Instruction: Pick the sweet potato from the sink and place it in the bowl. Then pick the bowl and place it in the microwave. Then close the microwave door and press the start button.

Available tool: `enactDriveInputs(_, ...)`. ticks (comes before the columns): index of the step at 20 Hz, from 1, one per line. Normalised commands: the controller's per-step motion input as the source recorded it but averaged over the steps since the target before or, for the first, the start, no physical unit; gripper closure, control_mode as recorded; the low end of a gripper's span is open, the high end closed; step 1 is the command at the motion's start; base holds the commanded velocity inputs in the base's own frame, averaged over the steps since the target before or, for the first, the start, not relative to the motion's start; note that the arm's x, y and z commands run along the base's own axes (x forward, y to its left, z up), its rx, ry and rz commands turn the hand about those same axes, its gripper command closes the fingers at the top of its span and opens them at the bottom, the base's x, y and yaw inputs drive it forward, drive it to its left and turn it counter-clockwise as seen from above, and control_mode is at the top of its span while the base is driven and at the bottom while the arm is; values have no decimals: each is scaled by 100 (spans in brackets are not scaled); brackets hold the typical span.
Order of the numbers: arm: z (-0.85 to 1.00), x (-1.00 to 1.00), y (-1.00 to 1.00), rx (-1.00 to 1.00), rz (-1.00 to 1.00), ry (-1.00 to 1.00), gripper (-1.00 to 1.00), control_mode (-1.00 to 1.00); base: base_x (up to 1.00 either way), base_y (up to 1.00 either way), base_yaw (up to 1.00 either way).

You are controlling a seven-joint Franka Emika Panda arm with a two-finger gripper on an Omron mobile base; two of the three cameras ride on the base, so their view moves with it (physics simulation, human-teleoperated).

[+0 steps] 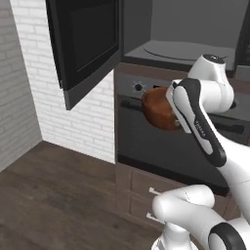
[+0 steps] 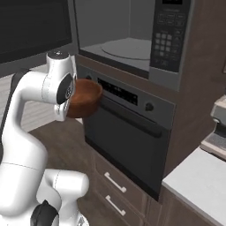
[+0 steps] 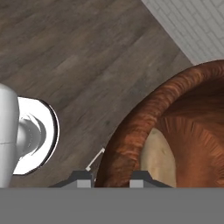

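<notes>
The reddish-brown bowl (image 1: pixel 157 110) (image 2: pixel 86 98) hangs in the air in front of the oven, below the open microwave (image 2: pixel 128 44) (image 1: pixel 188 49). My gripper (image 3: pixel 111 179) is shut on the bowl's rim (image 3: pixel 131 135), one fingertip inside and one outside. The sweet potato (image 3: pixel 159 155) lies inside the bowl and looks pale tan here. The microwave door (image 1: pixel 88 44) (image 2: pixel 35 26) stands swung wide open to the left. The keypad (image 2: pixel 170 35) is on the microwave's right side. The sink is out of view.
A knobbed oven (image 2: pixel 128 128) (image 1: pixel 161 141) with a bar handle sits right behind the bowl, with drawers (image 2: pixel 114 190) beneath it. A pale counter (image 2: pixel 198 181) with an appliance (image 2: pixel 218 128) is to the right. A white brick wall (image 1: pixel 29 73) and wooden floor (image 1: pixel 58 195) lie to the left.
</notes>
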Motion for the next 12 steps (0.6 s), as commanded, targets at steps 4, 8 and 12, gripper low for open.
enactDriveInputs(4, 0, 0, 0, 0, 0, 0, 100, 100, 20, -9, -31)
enactDriveInputs(8, 0, 0, 0, 0, 0, 0, 100, 100, 3, 10, -27)
enactDriveInputs(12, 0, 0, 0, 0, 0, 0, 100, 100, 0, 34, -12)
